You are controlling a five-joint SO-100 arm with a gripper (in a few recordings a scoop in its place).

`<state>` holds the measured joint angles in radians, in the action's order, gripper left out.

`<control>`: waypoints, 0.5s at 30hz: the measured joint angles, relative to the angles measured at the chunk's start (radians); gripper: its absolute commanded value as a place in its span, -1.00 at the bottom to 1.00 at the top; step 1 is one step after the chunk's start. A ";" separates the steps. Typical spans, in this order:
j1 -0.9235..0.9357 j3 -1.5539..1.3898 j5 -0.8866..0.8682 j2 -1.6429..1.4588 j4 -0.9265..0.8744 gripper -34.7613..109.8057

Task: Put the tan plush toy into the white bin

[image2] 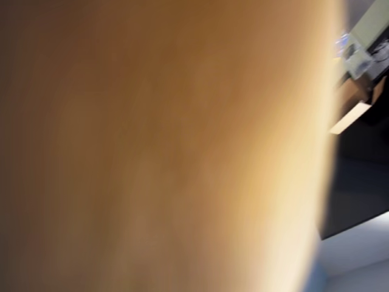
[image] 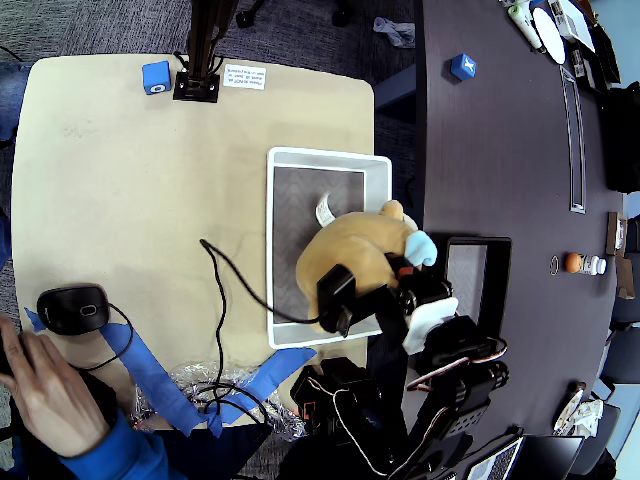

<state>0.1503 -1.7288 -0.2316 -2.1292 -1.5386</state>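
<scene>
A: Start with the overhead view. Where is the tan plush toy (image: 352, 252)?

B: It hangs over the right half of the white bin (image: 285, 160), its body above the grey patterned floor and its head with a light blue paw reaching past the bin's right rim towards the black tray (image: 478, 245). The tool (image: 400, 272) is pressed into the toy's right side, clamped on the plush as far as I can judge. The fingertips are buried in fur, so that grip is a judgement.

A: Why held there?

B: Likely so the toy falls inside the walls once released. It sits off-centre, so a nudge to the picture's left would seem wise first.

A: Counts?

B: One plush toy, one white bin, one black tray on the dark table (image: 500, 130). Two blue cubes: one (image: 156, 77) on the tan table (image: 120, 200), one (image: 462, 67) on the dark table. One black mouse (image: 72, 308) by a person's hand (image: 45, 385).

A: And the wrist view?

B: Blurred tan fur (image2: 158, 146) lies hard against the lens, fitting a toy held close. A sliver of dark surface shows on the right, too blurred to name.
</scene>
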 measured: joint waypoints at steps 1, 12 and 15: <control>0.003 0.000 0.000 0.009 0.000 -0.52; 0.012 0.000 0.000 0.057 0.087 -0.52; 0.009 0.000 0.000 0.057 0.107 -0.52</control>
<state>0.1595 -1.7288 -0.2316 -2.0724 -1.4312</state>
